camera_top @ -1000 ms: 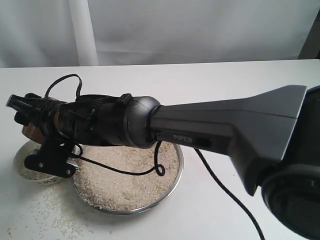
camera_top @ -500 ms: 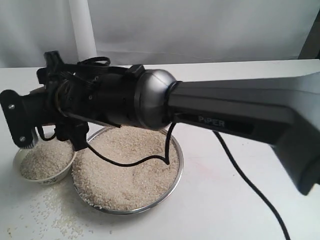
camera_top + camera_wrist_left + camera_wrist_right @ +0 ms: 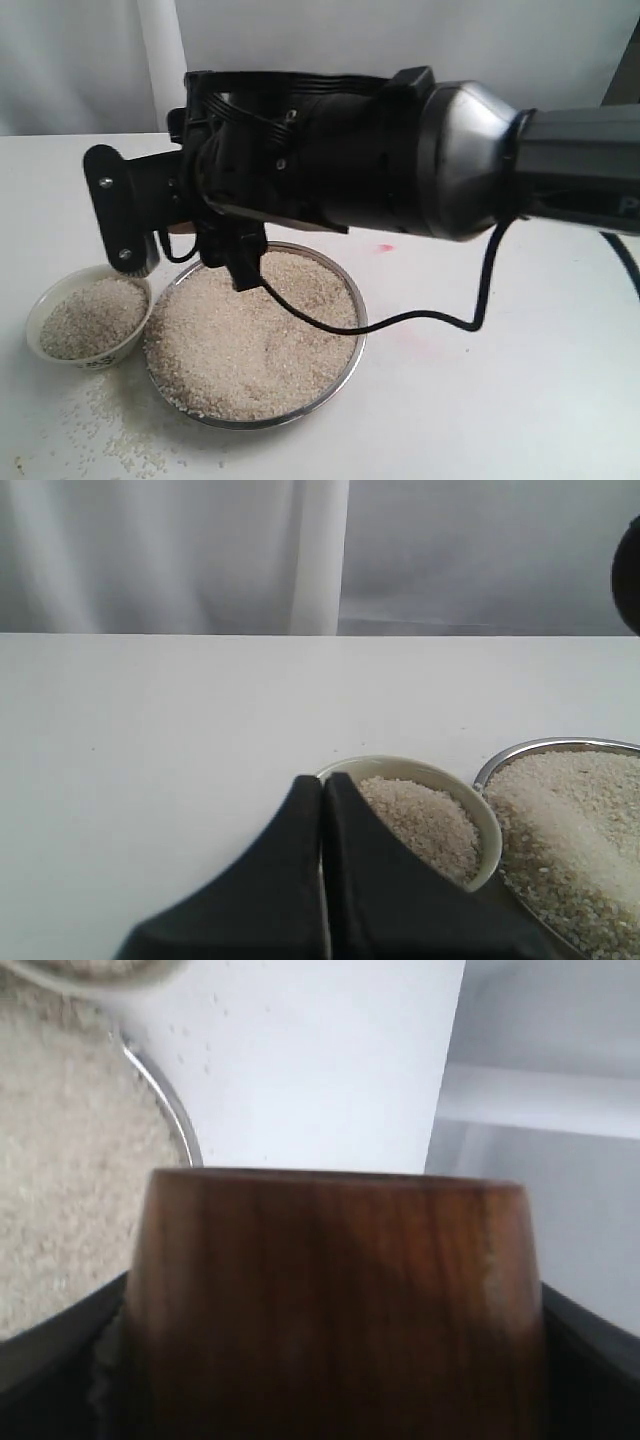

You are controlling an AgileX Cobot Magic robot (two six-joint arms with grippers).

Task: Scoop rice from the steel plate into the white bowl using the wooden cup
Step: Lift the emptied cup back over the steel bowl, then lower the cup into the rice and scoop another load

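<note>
Above the steel plate [image 3: 359, 322] of rice [image 3: 250, 350], lower centre, the right tool [image 3: 330, 1380] grips the wooden cup [image 3: 335, 1280]; the left tool [image 3: 322, 800] sits closed, empty.

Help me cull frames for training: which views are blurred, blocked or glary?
Exterior view: the right arm looms close, soft, with glare on its grey joint, hiding part of the steel plate. Left wrist view: the shut left gripper is a dark blur; white bowl sharp. Right wrist view: the wooden cup blocks the lower middle, blurred.
</note>
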